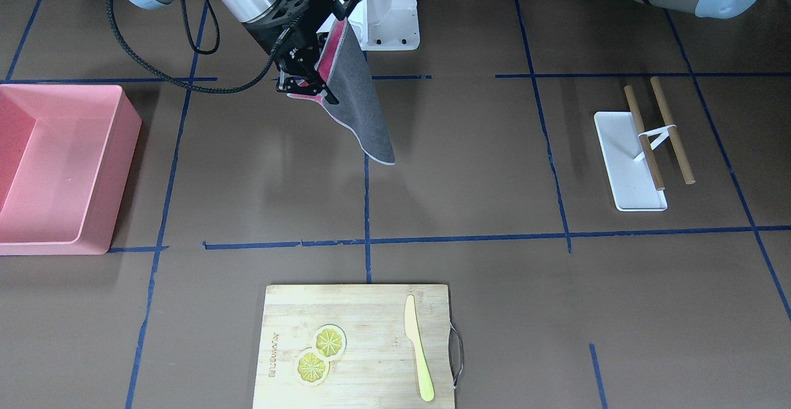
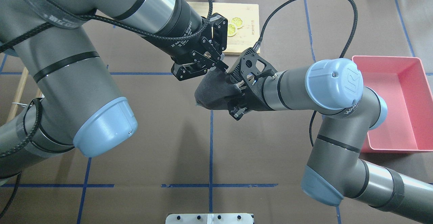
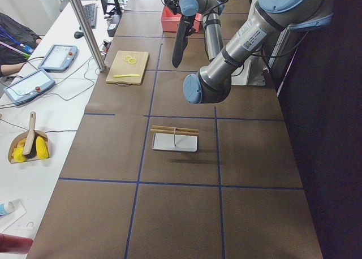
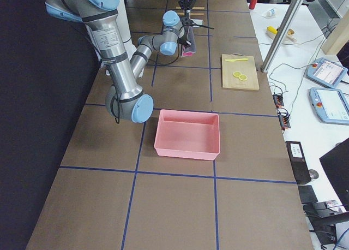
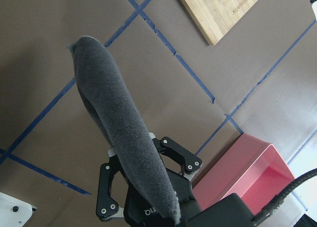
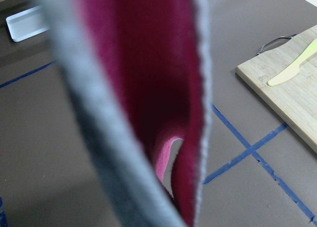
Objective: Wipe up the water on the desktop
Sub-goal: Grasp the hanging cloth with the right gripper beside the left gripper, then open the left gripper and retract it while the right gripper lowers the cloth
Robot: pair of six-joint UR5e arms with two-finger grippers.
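A cloth point(image 1: 361, 106), grey on one side and pink on the other, hangs in the air above the brown desktop point(image 1: 469, 168) near the robot's base. My left gripper point(image 2: 221, 65) is shut on its top edge. My right gripper point(image 1: 309, 88) is shut on a side corner. The cloth droops between them in the overhead view point(image 2: 211, 93). It fills the right wrist view point(image 6: 163, 88) and hangs long in the left wrist view point(image 5: 116, 118). I see no water on the desktop.
A pink bin point(image 1: 117, 168) stands on my right side. A wooden cutting board point(image 1: 358, 310) with lemon slices point(image 1: 321, 350) and a yellow knife point(image 1: 417, 347) lies at the far edge. A white tray point(image 1: 621, 156) with two wooden sticks point(image 1: 670, 131) is on my left.
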